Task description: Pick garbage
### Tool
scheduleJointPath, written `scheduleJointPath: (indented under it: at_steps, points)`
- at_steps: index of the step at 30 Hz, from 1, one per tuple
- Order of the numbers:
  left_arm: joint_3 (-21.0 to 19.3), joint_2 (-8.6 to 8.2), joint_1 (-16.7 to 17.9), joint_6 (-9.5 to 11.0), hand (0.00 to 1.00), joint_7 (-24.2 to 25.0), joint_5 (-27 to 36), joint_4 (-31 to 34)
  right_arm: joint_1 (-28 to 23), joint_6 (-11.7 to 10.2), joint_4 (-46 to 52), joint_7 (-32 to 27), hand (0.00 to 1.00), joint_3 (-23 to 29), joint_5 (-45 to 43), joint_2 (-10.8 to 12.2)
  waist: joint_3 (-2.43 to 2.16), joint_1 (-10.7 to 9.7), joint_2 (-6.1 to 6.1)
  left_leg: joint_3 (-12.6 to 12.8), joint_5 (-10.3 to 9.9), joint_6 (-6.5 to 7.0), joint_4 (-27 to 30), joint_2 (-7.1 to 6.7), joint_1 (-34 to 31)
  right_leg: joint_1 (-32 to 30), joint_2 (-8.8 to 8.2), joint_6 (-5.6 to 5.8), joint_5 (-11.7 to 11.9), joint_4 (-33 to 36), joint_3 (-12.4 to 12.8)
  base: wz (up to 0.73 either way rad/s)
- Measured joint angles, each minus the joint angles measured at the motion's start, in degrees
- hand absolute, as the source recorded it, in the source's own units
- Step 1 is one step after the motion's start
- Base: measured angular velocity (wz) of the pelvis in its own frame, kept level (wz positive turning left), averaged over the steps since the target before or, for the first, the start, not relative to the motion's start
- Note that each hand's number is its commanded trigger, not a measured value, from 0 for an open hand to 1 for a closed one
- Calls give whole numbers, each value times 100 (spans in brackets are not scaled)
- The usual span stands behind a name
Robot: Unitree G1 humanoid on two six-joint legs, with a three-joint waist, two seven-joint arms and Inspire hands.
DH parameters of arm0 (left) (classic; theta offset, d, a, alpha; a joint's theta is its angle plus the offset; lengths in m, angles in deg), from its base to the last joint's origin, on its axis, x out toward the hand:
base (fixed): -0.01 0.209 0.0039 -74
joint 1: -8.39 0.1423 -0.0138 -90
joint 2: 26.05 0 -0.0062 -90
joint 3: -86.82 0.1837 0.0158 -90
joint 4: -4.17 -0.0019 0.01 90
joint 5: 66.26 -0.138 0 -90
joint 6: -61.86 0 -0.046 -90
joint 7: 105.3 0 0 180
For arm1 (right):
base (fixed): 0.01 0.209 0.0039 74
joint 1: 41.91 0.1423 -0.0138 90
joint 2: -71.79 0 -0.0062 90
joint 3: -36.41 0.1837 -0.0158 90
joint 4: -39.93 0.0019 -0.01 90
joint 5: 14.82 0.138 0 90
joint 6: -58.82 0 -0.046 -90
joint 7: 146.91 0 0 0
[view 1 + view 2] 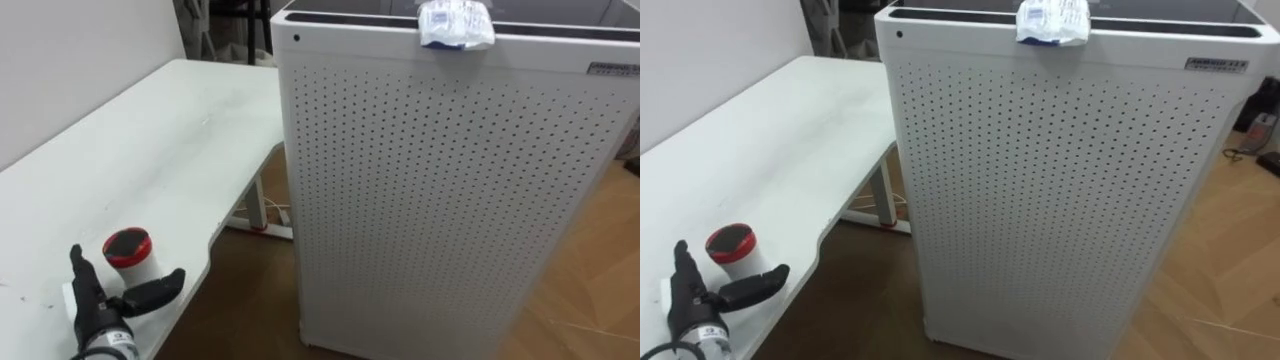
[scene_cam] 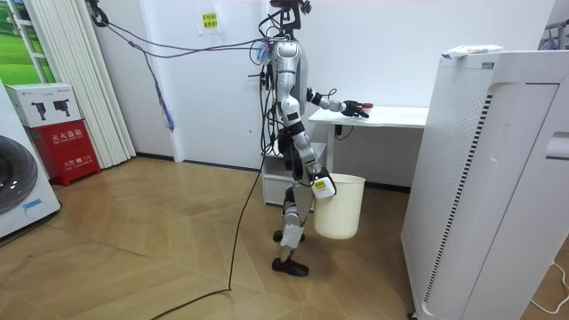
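A small white container with a red lid [image 1: 128, 247] stands near the front edge of the white table [image 1: 180, 150]. My left hand [image 1: 100, 300] is open just in front of it, fingers up on its left and thumb out to its right, not touching it. A crumpled white wrapper [image 1: 455, 25] lies on top of the tall white perforated cabinet [image 1: 440, 200]. In the room view I stand at the table, left hand [image 2: 354, 109] held out over it. My right hand [image 2: 321, 184] hangs at my side, shut on the rim of a white bucket [image 2: 341, 209].
The cabinet [image 2: 480, 178] stands close to the table's end, with a narrow strip of wooden floor [image 1: 250, 290] between them. A wall runs behind the table. A washing machine [image 2: 18, 187] and a red box [image 2: 67, 147] stand far off at the room view's left.
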Motion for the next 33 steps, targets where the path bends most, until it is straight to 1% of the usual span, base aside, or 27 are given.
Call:
scheduleJointPath:
  at_steps: [5, 14, 15, 16, 19, 21, 24, 25, 26, 28, 31, 33]
  points:
    - [0, 107, -192, 2, 0, 90, 319, -152, 44, 10, -6, -117, 100, -7, 9, -8, -5, -7, 9, 24, 1, 1, 104, 4, -93, -78, -1, -1, 0, 17, 13, -1]
    - [-48, 177, -547, 11, 1, 208, 313, -485, 122, 14, 0, -162, 100, -8, 17, -14, -8, -40, 20, 18, 23, 9, 222, -3, -368, -366, -27, -15, 9, 130, -2, 1]
    - [-51, 177, -621, 11, 87, 211, 312, -574, 132, 14, 1, -163, 100, -10, 12, -14, -7, -42, 18, 24, 38, 15, 218, -11, -385, -398, -39, -15, 9, 152, 1, 0]
    - [-59, 179, -709, 13, 100, 219, 309, -685, 135, 14, 3, -164, 100, -18, 10, -14, -4, -40, 13, 42, 44, 19, 216, -12, -393, -435, -46, -16, 8, 180, 11, -8]
    - [-173, 200, -844, 19, 100, 253, 310, -886, 152, 13, 7, -169, 100, -32, 28, -13, 11, -56, -10, 95, 51, 23, 241, -12, -408, -475, -69, -25, 1, 225, 35, -5]
    - [-176, 248, -929, 30, 100, 279, 310, -1021, 161, 13, 9, -199, 100, -31, 44, -13, 14, -76, -14, 107, 51, 23, 315, -6, -474, -557, -69, -26, 0, 256, 45, 0]
    - [-236, 409, -994, 28, 100, 261, 323, -1153, 202, 15, 4, -284, 100, -52, 139, -14, 20, -88, -19, 207, 51, 24, 401, 15, -593, -680, -118, -39, -13, 377, 65, 0]
    - [-236, 474, -994, 28, 100, 261, 374, -1220, 200, 16, -8, -300, 100, -71, 244, -17, 29, -92, -34, 315, 52, 25, 414, 35, -598, -731, -134, -40, -27, 425, 66, 0]
    - [-237, 566, -998, 28, 100, 264, 488, -1269, 198, 16, -8, -322, 100, -76, 254, -23, 34, -106, -36, 342, 53, 27, 431, 44, -617, -740, -138, -39, -26, 425, 65, 0]
    - [-262, 648, -1017, 28, 100, 263, 681, -1308, 197, 16, -7, -334, 100, -79, 257, -32, 44, -125, -36, 356, 42, 42, 440, 72, -647, -760, -142, -28, -22, 422, 64, 0]
    - [-341, 670, -1029, 40, 100, 224, 836, -1308, 203, 14, -5, -343, 100, -121, 293, -58, 55, -132, -17, 463, 27, 65, 391, 71, -691, -813, -142, 5, 5, 428, 43, -1]
    - [-350, 701, -1031, 43, 100, 199, 879, -1316, 206, 13, -1, -342, 100, -124, 323, -64, 61, -132, -10, 479, 17, 82, 394, 61, -699, -820, -156, 15, 10, 410, 34, 0]
